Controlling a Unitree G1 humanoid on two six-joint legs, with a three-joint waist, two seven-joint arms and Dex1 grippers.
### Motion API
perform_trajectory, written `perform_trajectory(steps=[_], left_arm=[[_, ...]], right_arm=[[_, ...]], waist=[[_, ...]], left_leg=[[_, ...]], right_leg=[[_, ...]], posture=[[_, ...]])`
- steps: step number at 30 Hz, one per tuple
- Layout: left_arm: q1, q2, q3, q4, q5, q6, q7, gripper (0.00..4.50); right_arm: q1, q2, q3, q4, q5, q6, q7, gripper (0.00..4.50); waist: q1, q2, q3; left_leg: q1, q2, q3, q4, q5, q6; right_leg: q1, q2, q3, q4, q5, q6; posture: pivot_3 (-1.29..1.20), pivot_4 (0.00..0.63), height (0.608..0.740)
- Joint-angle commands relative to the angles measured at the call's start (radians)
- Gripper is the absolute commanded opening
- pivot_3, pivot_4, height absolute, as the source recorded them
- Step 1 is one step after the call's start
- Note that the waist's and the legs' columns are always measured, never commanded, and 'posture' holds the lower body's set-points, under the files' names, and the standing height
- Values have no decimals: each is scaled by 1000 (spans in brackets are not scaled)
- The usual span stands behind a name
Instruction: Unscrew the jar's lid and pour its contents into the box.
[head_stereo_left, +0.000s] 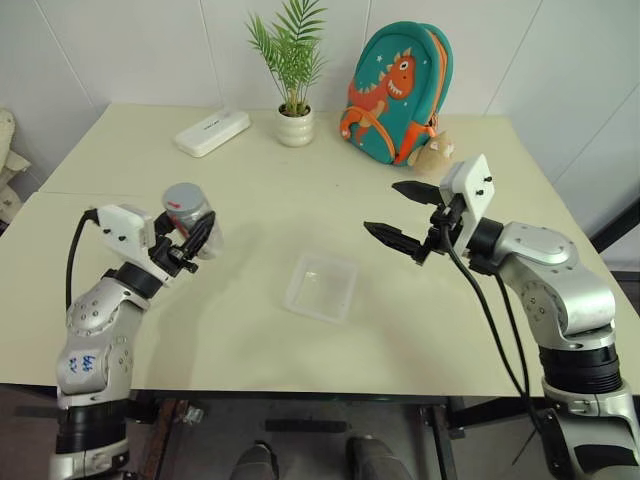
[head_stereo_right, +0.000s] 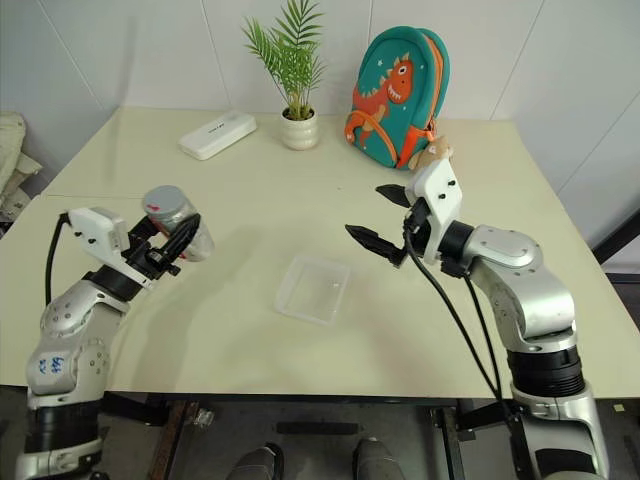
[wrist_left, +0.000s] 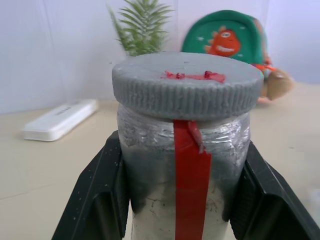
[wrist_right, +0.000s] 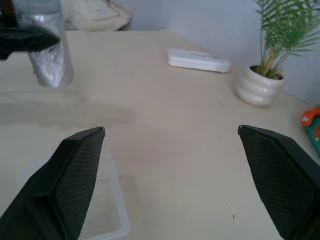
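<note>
While the left claw pinches the jar between its 2 black fingers, the jar hangs clear of the table, tilted, with the lid on top of it. The right claw is spread wide with nothing between its fingers. The box lies flat on the table between the 2 claws, below both and nearer the right one. The contents cannot be made out.
</note>
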Motion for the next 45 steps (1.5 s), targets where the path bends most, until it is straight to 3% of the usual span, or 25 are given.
perform_trajectory(steps=[1, 8, 18, 30, 45], left_arm=[[-90, 47, -55, 38, -53, 26, -192, 2092], [-248, 46, -188, 217, -48, 38, -503, 2092], [-394, -53, -263, 394, -7, -71, -711, 2092], [-454, -117, -255, 494, 41, -185, -731, 2092], [-488, -138, -254, 527, 62, -142, -679, 2092]], right_arm=[[-65, 54, -10, -124, 28, 86, -131, 4500], [-145, 166, 20, -232, 79, 237, -274, 4500], [-119, 189, 97, -299, 89, 335, -339, 4500], [-109, 262, 165, -318, 67, 402, -441, 4500], [-72, 373, 237, -273, -48, 347, -551, 4500]], waist=[[0, 0, 0], [-3, 0, 0], [-4, 0, 0], [-3, 0, 0], [-4, 0, 0]], left_leg=[[-1, 0, 0, 0, 0, 0], [-3, 0, 1, -2, 0, 0], [-11, 0, 0, 3, 1, 1], [-12, 0, -2, 7, 3, 1], [-13, 0, -3, 7, 3, 1]], right_leg=[[-2, 0, 0, 1, 0, 0], [-6, 0, 0, 2, -1, -2], [-14, 1, -1, 9, -2, -3], [-15, 1, -1, 15, -2, -3], [-15, 1, -1, 16, -2, -3]], posture=[[0, 150, 740], [0, 150, 740], [0, 150, 740], [0, 150, 740], [0, 150, 740]])
